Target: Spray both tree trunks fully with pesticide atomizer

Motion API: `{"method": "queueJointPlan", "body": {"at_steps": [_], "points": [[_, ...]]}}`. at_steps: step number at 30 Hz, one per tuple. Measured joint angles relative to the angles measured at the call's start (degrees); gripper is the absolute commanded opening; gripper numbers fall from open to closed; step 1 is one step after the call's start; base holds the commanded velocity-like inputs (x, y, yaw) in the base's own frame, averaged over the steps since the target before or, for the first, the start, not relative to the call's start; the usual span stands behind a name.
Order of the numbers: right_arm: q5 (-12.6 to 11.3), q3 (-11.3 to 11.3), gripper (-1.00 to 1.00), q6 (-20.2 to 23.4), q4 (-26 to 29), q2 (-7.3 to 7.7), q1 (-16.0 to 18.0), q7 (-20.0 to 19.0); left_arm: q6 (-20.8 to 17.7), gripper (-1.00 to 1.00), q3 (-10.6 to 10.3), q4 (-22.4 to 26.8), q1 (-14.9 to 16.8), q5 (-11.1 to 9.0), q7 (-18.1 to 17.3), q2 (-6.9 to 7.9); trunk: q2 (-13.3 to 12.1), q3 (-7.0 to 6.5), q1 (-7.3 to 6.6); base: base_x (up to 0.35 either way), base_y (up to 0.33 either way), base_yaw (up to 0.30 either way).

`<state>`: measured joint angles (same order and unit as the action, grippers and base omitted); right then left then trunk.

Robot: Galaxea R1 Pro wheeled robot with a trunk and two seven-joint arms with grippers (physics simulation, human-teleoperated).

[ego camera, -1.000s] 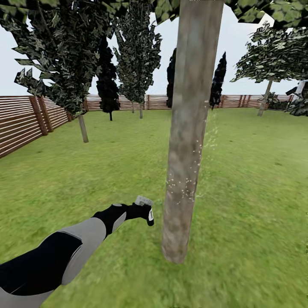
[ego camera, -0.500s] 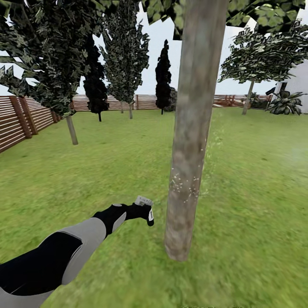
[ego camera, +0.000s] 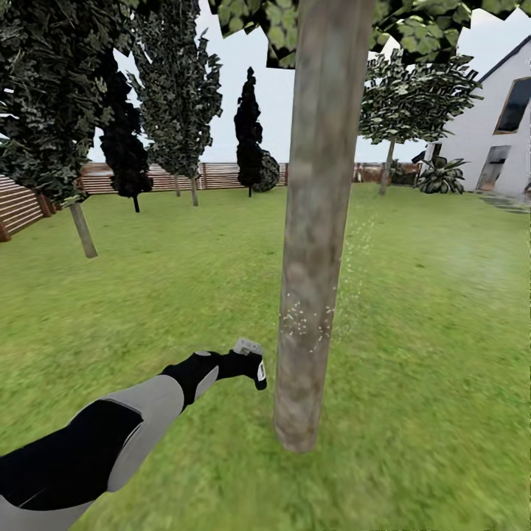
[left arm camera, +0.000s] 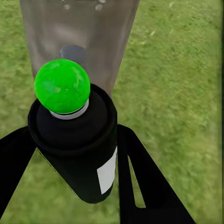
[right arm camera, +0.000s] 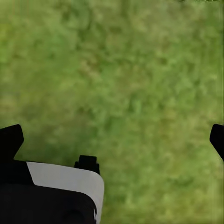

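At the far left of the head view a brown slatted fence [ego camera: 18, 206] edges the lawn, with leafy trees and dark cone-shaped ones standing before it. Lower down, the left arm reaches forward over the grass [ego camera: 184, 295], and its left gripper [ego camera: 249, 363] has its jaws closed around the pesticide atomizer [left arm camera: 77, 149], a small black cylinder with a white label; in the left wrist view its rounded top shows bright green, and the nozzle end faces the trunk close ahead. Just right of the gripper rises the near tree trunk [ego camera: 313, 243], a thick, smooth column of mottled grey-brown bark, bare of branches, with fine white droplets speckling its lower middle and drifting off its right side. So the pickup is done and spraying of this trunk looks under way, though the specks cover only a small band; full coverage here and the other tree seem left to do. Farther right stand another light-leaved tree [ego camera: 387, 166] and a white house [ego camera: 490, 140]. The right gripper [right arm camera: 114, 140] hangs over grass, jaws spread wide and empty.
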<state>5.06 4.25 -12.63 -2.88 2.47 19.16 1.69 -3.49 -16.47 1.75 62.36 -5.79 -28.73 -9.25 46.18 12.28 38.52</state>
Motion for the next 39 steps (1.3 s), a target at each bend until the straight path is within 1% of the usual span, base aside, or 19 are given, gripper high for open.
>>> {"method": "queueJointPlan", "body": {"at_steps": [4,6,7,8,9,11,14,15,19,20,22,24,25,26,33,34,35,36,39], "points": [[-0.05,-0.26,1.0,-0.28,4.89,0.41,0.01,0.31,0.0,-1.0,-0.16,-0.02,-1.58,0.06,0.14,-0.08,0.0,0.01,0.0,0.002,0.002,-0.008],[-0.05,-0.29,1.0,-0.29,4.63,0.43,0.0,0.33,-0.38,-1.0,-0.11,0.77,-1.79,-0.23,0.14,-0.15,0.0,0.0,0.0,0.0,0.0,0.0],[-0.05,-0.29,1.0,-0.29,4.57,0.43,0.0,0.33,-2.18,-1.0,0.06,4.73,-1.8,-0.4,0.15,-0.72,-0.01,0.0,0.0,0.0,0.0,0.0],[-0.05,-0.29,1.0,-0.26,4.51,0.43,0.0,0.33,-6.99,-1.0,0.41,9.78,-1.77,-0.6,0.2,-0.75,0.01,-0.01,0.0,0.0,0.0,0.0],[-0.01,-0.29,1.0,-0.24,4.49,0.43,0.0,0.33,-9.66,-1.0,0.18,12.12,-1.8,-0.37,0.22,-0.75,0.0,0.0,0.0,0.0,0.0,0.0],[0.03,-0.29,1.0,-0.21,4.47,0.43,0.0,0.33,-19.66,-1.0,0.47,22.66,-1.8,-0.69,0.28,-0.75,0.02,-0.01,-0.01,0.0,0.0,0.0],[0.04,-0.25,1.0,-0.19,3.87,0.43,-0.01,0.33,-28.29,-1.0,0.48,32.94,-1.82,-0.39,0.4,-0.75,0.01,0.0,0.0,0.0,0.0,0.0],[0.04,-0.22,1.0,-0.2,3.1,0.43,-0.01,0.33,-32.91,-1.0,0.62,37.09,-1.84,-0.4,0.49,-0.75,0.01,-0.01,0.0,0.0,0.0,0.0],[0.06,-0.21,1.0,-0.19,2.6,0.43,0.0,0.33,-42.8,-1.0,1.35,44.34,-1.84,-0.18,0.55,-0.75,0.01,0.0,0.0,0.0,0.0,0.0],[0.08,-0.17,1.0,-0.18,2.56,0.43,0.0,0.33,-46.29,-1.0,2.18,46.54,-1.84,-0.09,0.55,-0.75,0.01,0.0,0.0,0.0,0.0,0.0],[0.12,-0.14,1.0,-0.19,2.53,0.43,0.0,0.33,-50.9,-1.0,2.96,47.81,-1.69,0.08,0.56,-0.75,0.0,0.0,0.0,0.0,0.0,0.0],[0.12,-0.13,1.0,-0.18,2.5,0.43,0.0,0.33,-52.21,-1.0,3.18,48.0,-0.27,0.03,0.5,-0.75,0.0,0.0,0.0,0.0,0.0,0.0],[0.13,-0.12,1.0,-0.18,2.46,0.43,0.0,0.33,-52.79,-1.0,3.28,47.99,2.1,0.3,0.43,-0.75,0.0,-0.01,0.0,0.0,0.0,0.0],[0.13,-0.12,1.0,-0.18,2.45,0.43,0.0,0.33,-53.09,-1.0,3.3,47.85,3.69,-0.2,0.4,-0.75,0.01,-0.01,-0.01,0.0,0.0,0.0],[0.13,-0.12,1.0,-0.13,2.44,0.43,0.0,0.33,-53.38,-1.0,3.41,47.21,12.58,0.05,0.37,-0.75,0.01,0.0,0.0,0.0,0.0,0.0],[0.13,-0.11,1.0,-0.13,2.44,0.43,0.0,0.33,-53.36,-1.0,3.41,46.25,14.18,0.14,0.35,-0.75,0.0,-0.01,0.0,0.0,0.0,0.0],[0.13,-0.11,1.0,-0.12,2.44,0.43,0.0,0.33,-53.29,-1.0,3.42,43.07,17.6,0.56,0.33,-0.74,-0.01,-0.01,0.01,0.0,0.0,0.0],[0.13,-0.12,1.0,-0.12,2.44,0.43,0.0,0.33,-53.46,-1.0,3.42,41.51,19.64,-0.13,0.31,-0.75,0.01,-0.01,-0.01,0.0,0.0,0.0],[0.13,-0.11,1.0,-0.12,2.44,0.43,0.0,0.33,-53.48,-1.0,3.42,39.97,23.51,-0.11,0.3,-0.75,0.01,-0.01,0.0,0.0,0.0,0.0]]}}
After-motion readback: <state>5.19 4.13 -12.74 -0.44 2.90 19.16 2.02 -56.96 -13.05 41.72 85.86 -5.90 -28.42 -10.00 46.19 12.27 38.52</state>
